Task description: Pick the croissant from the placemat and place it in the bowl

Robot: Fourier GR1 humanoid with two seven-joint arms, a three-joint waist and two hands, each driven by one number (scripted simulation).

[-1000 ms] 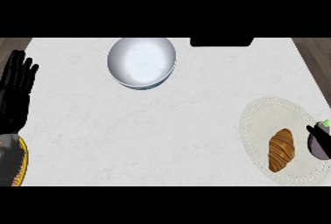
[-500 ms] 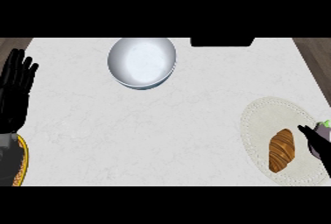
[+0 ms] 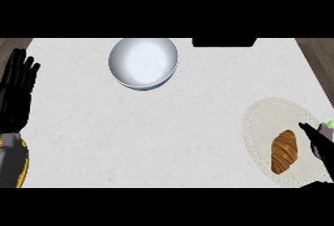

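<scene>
- Croissant [image 3: 285,151] lies on the placemat [image 3: 267,119], lower right of frame, long axis near vertical, nothing gripping it.
- Your right hand [image 3: 317,142] comes in at the right edge, just beside the croissant's right side; fingers straight, pointing up-left, holding nothing. Contact w/ croissant: can't tell.
- Bowl [image 3: 143,62] sits top centre, close to the counter's [image 3: 163,132] far edge, well apart from the placemat.
- Wide bare counter btwn placemat and bowl; you've open room diagonally up-left.
- Left hand [image 3: 16,90] rests at the left edge, fingers up, spread, empty.
- Placemat's right rim nearly reaches the frame's right edge.
</scene>
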